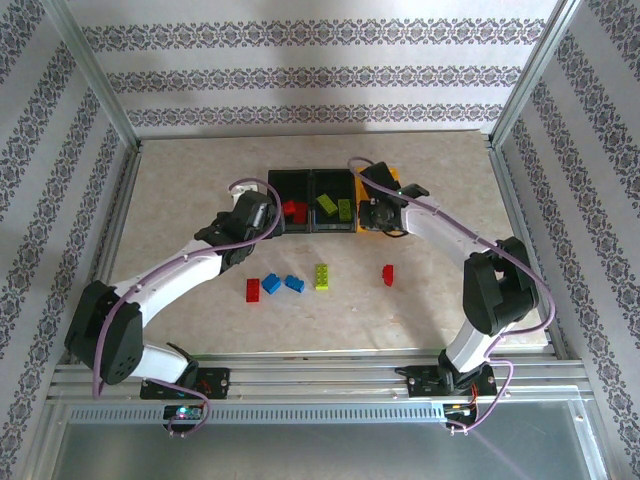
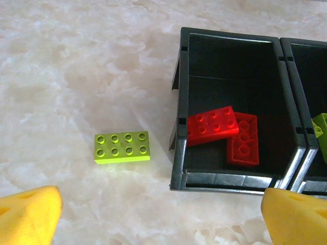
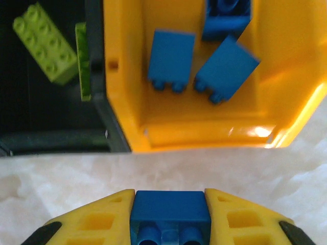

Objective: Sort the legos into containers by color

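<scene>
Legos [image 1: 294, 283] sit partly sorted: we see red ones [image 2: 213, 125] in the left black bin [image 2: 227, 181], lime ones [image 3: 45, 41] in the middle bin [image 3: 30, 112], blue ones [image 3: 171, 58] in the yellow bin [image 3: 122, 76] at right. Our right gripper [image 3: 169, 199] is clenched on a blue brick [image 3: 169, 212] at the yellow bin's near edge. Our left gripper [image 2: 161, 196] hangs released by the left bin, a lime brick [image 2: 122, 147] just left of it.

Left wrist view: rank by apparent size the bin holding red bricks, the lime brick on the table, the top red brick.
1. bin
2. lime brick and top red brick: too alike to rank.
</scene>
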You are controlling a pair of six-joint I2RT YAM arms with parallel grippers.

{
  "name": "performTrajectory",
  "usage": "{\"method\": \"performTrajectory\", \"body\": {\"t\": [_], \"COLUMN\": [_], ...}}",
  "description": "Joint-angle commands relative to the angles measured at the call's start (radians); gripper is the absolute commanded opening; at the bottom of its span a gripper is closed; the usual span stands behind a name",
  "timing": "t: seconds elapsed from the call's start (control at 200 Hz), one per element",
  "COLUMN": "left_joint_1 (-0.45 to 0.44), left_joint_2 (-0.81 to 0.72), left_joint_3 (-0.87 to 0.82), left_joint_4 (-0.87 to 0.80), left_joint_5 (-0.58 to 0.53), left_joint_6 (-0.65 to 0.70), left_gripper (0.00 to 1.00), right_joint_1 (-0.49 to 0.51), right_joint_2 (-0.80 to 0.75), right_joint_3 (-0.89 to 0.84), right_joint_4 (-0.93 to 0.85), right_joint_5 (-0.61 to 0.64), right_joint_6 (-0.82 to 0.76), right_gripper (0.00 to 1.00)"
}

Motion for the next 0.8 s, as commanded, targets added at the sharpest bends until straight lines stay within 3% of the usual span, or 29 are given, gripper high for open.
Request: {"method": "performTrajectory", "body": {"t": [0.0,0.45,0.794], "left_joint_1": [0.015,0.029,0.033], "left_joint_2": [-0.031,-0.052,-0.050], "left_joint_3": [-0.015,-0.039,-0.044], "left_joint_4": [-0.028,-0.022,-0.019], "left_joint_5": [-0.001,0.016,0.030], "left_joint_6": [-0.012,-0.008,-0.007], "left_gripper": [1.00,1.00,1.00], "right_joint_1": [-0.028,-0.091,-0.108], "right_joint_2": [0.045,0.247,0.281], "right_joint_3": [0.070,0.247,0.266], "right_joint_4": [0.017,0.028,0.029], "right_joint_5": [0.048,0.057,0.069], "right_joint_6": [-0.021,-0.054,-0.048], "right_gripper": [0.28,0.29,0.39]}}
